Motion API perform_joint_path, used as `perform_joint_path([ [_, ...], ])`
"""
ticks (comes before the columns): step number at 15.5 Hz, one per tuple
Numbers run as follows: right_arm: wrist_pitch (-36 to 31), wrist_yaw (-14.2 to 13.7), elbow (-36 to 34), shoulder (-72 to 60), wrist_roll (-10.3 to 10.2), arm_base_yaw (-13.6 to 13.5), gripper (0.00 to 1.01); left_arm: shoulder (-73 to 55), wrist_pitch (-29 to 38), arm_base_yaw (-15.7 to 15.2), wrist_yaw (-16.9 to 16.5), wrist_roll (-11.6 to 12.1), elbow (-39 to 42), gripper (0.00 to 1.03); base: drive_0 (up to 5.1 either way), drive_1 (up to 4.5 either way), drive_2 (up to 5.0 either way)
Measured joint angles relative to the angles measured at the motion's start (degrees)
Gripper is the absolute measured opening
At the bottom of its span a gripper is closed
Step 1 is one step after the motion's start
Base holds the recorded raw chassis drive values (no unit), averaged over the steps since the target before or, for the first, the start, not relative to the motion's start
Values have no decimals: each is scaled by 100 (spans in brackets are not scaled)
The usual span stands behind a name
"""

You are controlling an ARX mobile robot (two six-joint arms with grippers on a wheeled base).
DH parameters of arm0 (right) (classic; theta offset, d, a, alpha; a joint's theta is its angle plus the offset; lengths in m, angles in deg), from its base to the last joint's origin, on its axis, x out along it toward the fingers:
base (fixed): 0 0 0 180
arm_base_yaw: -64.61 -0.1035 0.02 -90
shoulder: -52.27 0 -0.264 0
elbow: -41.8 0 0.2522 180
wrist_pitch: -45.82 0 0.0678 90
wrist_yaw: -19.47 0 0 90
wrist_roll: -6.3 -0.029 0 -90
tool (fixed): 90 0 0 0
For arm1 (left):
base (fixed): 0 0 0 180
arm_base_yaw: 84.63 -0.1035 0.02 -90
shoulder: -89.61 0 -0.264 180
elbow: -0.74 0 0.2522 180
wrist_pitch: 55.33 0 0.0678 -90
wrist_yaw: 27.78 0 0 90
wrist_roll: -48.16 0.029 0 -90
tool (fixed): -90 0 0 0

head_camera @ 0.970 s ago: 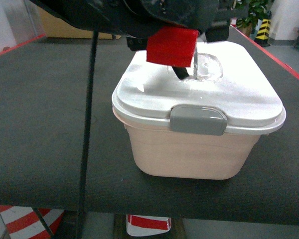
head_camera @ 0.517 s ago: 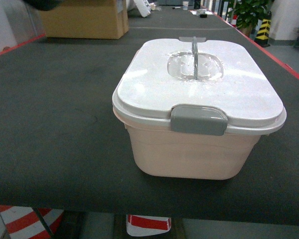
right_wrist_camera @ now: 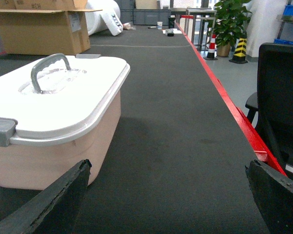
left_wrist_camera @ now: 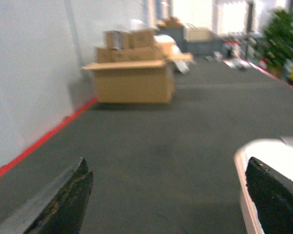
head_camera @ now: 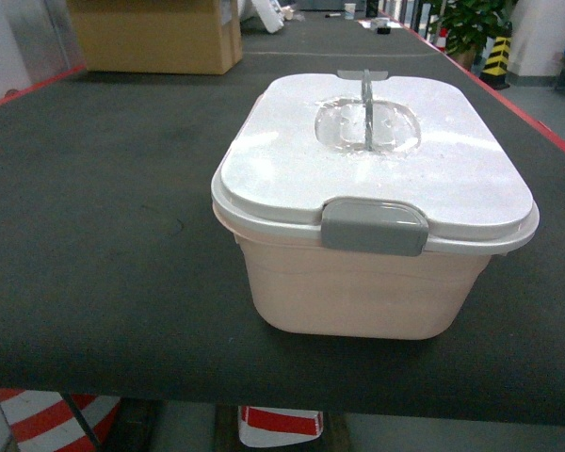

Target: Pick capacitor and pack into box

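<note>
Black, rough-edged fingertips frame each wrist view, set far apart with nothing between them, so both the left gripper (left_wrist_camera: 168, 195) and the right gripper (right_wrist_camera: 168, 195) stand wide open and empty. Neither arm shows in the head view; both hang low beside the pale pink rectangular plastic box (head_camera: 358, 287), the left one off its left side with only a white corner of the lid at the edge of its view, the right one off its right side. The box sits near the front edge of the dark grey felt-like table (head_camera: 94, 245), its white lid (head_camera: 377, 169) on and the grey front latch (head_camera: 375, 226) lying flat against the rim; the thin grey handle (right_wrist_camera: 50, 68) stands upright over a clear recess in the lid. No capacitor is visible anywhere. With the lid closed and the grippers clear, I judge the packing probably finished, though the contents are hidden. Farther back stands a brown cardboard carton (head_camera: 155, 36).
</note>
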Motion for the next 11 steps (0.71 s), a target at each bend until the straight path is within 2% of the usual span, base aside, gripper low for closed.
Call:
perform_joint_path([
  [1, -2, -2, 0, 0, 0, 0, 98, 437, -868, -254, -782, -365, 168, 79, 0, 0, 0],
  [2, 2, -7, 0, 0, -2, 0, 98, 885, -1086, -525, -1161, -595, 623, 67, 0, 0, 0],
  [3, 0, 0, 0, 0, 0, 0, 98, 1141, -1034, -769, -1390, -728, 1034, 54, 0, 0, 0],
  [8, 0, -2, 0, 0, 0, 0, 98, 1403, -975, -984, -1690, -789, 1445, 38, 0, 0, 0],
  [11, 0, -2, 0, 0, 0, 0, 98, 2072, -931, -1429, -2140, -857, 2107, 1, 0, 0, 0],
])
